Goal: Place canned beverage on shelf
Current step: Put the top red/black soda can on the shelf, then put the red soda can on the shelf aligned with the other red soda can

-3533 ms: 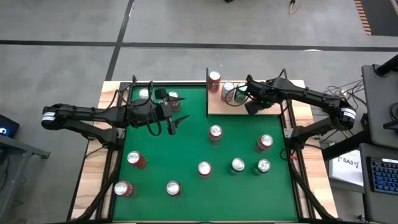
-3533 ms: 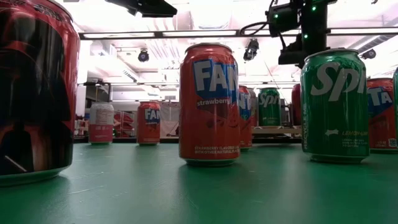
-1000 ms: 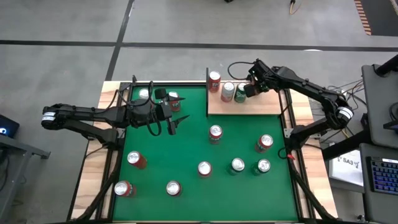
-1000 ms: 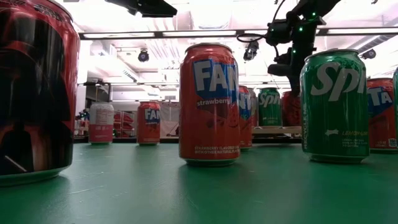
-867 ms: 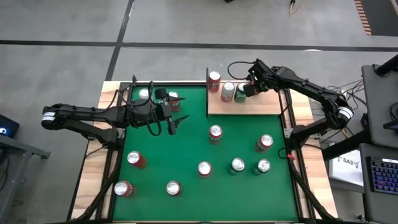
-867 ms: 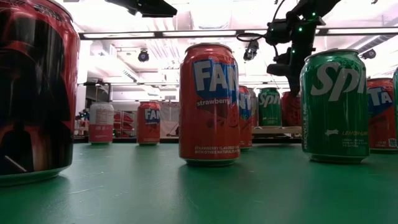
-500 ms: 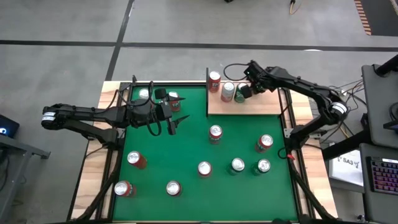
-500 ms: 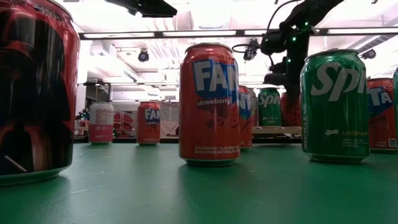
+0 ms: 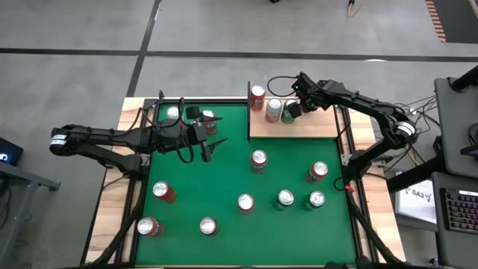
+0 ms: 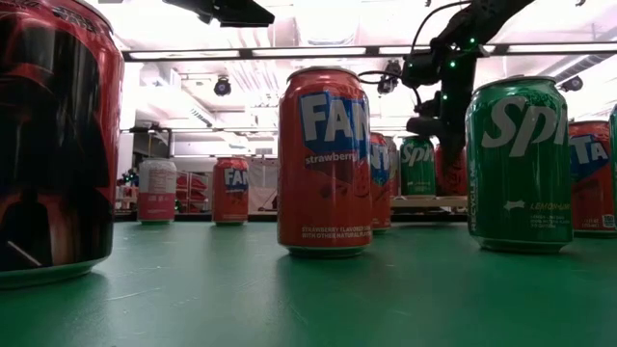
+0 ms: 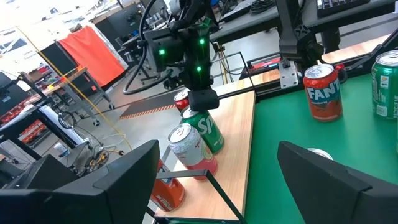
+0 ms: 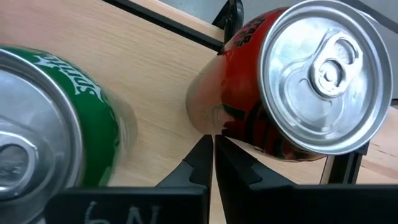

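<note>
The shelf (image 9: 299, 125) was a small pale wooden board edged with thin black rods, set at the far right corner of the green felt tabletop (image 9: 224, 179). Four cans stood in a row along its far edge: a red can (image 9: 258, 96) at the corner post, a pink-and-white can (image 9: 273, 110) beside it, a green Sprite can (image 9: 288, 113) next, and another red can past it. In the right wrist view the board's light grain (image 12: 143, 68) showed between the green can (image 12: 50, 124) and a red can (image 12: 298, 87) with a silver pull-tab top.

The right gripper (image 9: 293, 109) hovered just above the shelf, close beside the Sprite can, its fingers (image 12: 205, 163) pressed together and holding nothing. The left gripper (image 9: 211, 146) hung over the felt well to the left of the shelf, jaws spread wide and empty.

Loose cans dotted the felt, among them a strawberry Fanta (image 10: 324, 159) and a Sprite (image 10: 519, 162) near the low camera. Grey floor surrounded the table; beyond it the room held ceiling lights, a red tarp (image 11: 87, 53) and cluttered benches.

Compared with a second before, the right arm had swung slightly left along the shelf's far edge, nearer the green can, while the left arm and all cans stayed put.
</note>
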Tool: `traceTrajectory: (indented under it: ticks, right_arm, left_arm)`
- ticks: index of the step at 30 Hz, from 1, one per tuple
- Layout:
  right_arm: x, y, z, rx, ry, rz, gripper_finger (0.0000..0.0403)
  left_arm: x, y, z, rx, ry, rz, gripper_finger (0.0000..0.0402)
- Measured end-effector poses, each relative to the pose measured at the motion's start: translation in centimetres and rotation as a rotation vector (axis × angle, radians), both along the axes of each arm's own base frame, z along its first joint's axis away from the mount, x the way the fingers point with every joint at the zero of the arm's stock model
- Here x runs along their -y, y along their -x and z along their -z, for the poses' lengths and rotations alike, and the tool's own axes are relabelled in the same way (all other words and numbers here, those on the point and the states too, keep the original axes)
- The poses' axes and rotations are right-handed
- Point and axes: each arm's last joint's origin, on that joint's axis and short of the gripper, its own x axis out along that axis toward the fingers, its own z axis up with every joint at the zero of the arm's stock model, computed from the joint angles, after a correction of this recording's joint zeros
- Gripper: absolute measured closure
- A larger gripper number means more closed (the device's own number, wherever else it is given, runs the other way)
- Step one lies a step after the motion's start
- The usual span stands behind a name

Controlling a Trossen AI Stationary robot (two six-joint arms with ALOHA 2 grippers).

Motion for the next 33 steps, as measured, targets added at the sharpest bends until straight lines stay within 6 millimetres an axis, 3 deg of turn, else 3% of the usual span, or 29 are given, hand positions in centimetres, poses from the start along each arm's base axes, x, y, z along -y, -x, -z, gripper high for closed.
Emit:
traceTrajectory:
  ticks: [9, 21, 33]
  right_arm:
    - [-2.2, 0.3, -2.3, 0.064, 0.038, -0.028, 0.0394]
    - [-10.2, 0.0, -6.7, 0.239, 0.192, -0.182, 0.0394]
    - [-16.5, 0.0, -6.7, 0.409, 0.320, -0.334, 0.0394]
  left_arm:
    - [0.0, 0.0, 0.0, 0.003, 0.000, 0.000, 0.0091]
    - [0.1, 0.0, 0.1, 0.031, 0.109, -0.011, 0.0091]
    - [0.2, 0.1, 2.3, 0.054, 0.321, -0.032, 0.0091]
